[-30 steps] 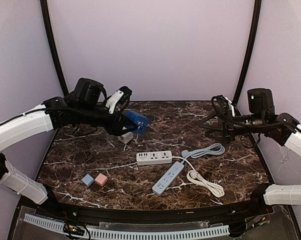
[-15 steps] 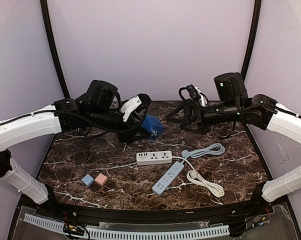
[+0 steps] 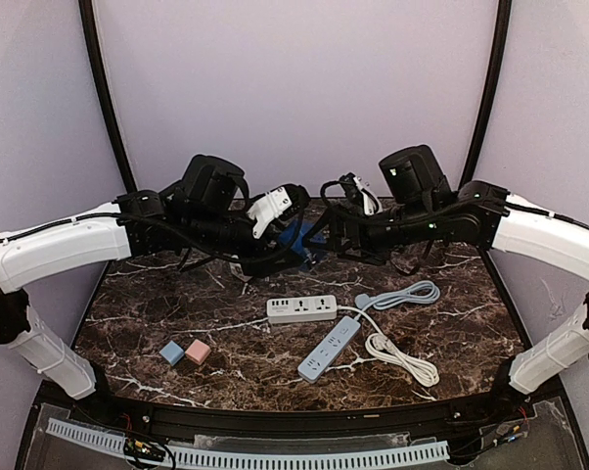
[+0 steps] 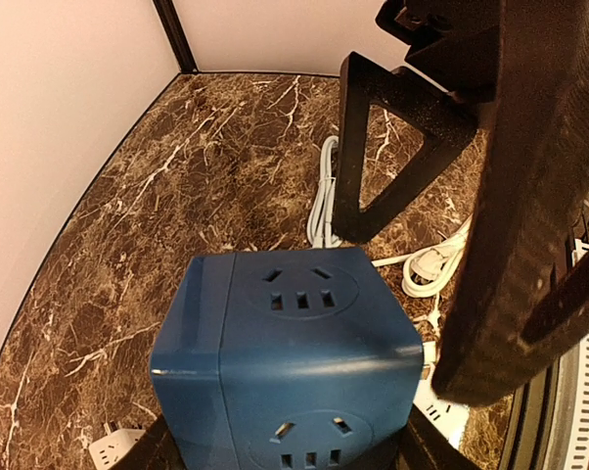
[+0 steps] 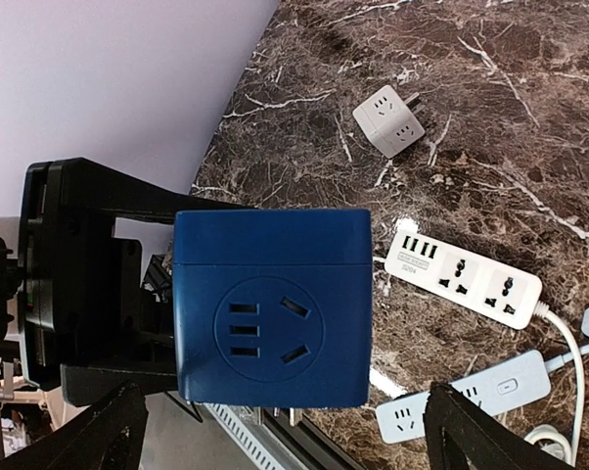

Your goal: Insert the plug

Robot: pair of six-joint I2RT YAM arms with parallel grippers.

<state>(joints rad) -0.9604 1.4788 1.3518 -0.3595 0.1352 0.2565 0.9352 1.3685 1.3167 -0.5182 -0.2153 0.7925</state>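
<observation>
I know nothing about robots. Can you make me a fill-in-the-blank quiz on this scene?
The left gripper is shut on a cube socket coloured ____.
The jaws of the right gripper stand ____.
Beside the small blue block lies a second block, coloured ____.
Missing words: blue; open; pink.

A robotics lab test cell, by the look of it: plain lilac walls [image 3: 294, 88] and black curved frame poles [image 3: 101, 98] box in a dark brown marble-patterned worktop [image 3: 158, 294]. A white-and-black left arm [image 3: 60, 250] and matching right arm [image 3: 549, 235] are bolted at its near edge, with a white slotted cable duct [image 3: 246, 454] in front.
</observation>
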